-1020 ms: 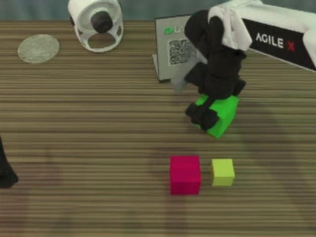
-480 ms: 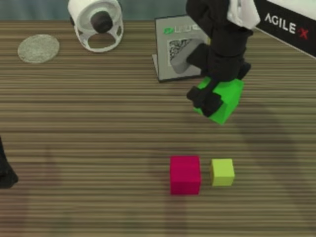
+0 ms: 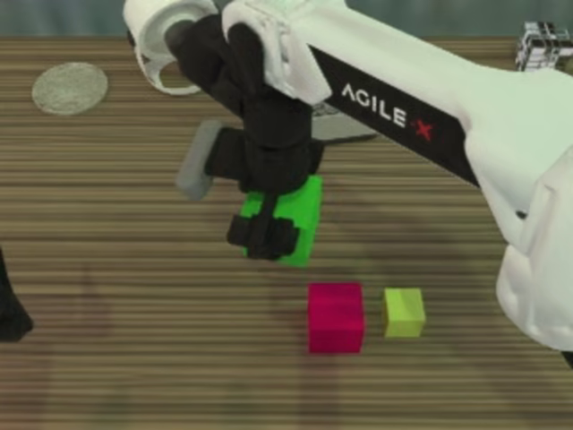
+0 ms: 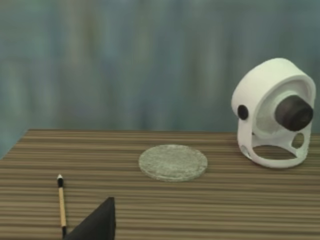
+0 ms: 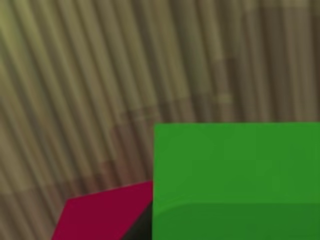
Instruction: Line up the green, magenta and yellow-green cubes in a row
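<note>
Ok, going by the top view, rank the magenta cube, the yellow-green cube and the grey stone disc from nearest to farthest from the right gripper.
Measured from the right gripper, which holds the green cube in its jaws:
1. magenta cube, just below and to the right of it.
2. yellow-green cube, farther right, beside the magenta one.
3. grey stone disc, far off at the table's upper left corner.

- A white fan-like device with a dark round hub stands on the striped wooden table.
- A flat, round, speckled grey disc lies beside it.
- A thin pencil-like stick lies near the table's edge.
- A dark pointed shape pokes in close to the stick.
</note>
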You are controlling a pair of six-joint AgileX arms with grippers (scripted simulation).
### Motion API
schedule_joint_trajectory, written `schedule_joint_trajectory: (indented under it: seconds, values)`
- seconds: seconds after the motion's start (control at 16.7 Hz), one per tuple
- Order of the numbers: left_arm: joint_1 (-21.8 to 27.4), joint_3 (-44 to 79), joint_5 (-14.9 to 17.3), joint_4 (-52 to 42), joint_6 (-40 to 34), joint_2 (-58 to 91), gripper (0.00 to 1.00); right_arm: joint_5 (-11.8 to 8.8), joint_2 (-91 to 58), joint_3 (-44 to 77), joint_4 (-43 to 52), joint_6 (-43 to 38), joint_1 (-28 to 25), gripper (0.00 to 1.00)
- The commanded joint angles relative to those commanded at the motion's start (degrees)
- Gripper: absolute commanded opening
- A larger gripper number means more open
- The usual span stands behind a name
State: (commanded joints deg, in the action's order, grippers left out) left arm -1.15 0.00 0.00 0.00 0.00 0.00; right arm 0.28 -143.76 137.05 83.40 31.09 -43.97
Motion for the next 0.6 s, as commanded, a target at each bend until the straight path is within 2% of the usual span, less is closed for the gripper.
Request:
schedule_joint_trajectory:
  seconds: [0.12,0.24,0.6]
  values:
    - [0.00,0.00,0.00,0.00,0.00,0.00,1.00,0.10,-2.31,5.53,2.98,1.80,-5.89,0.00]
    - [0.00,0.00,0.00,0.00,0.00,0.00,1.00,0.21,-3.74,9.02,4.98,3.06,-9.40,0.00]
    - [0.00,0.00,0.00,0.00,0.00,0.00,1.00,0.19,-3.86,9.79,5.31,3.27,-10.31,0.00]
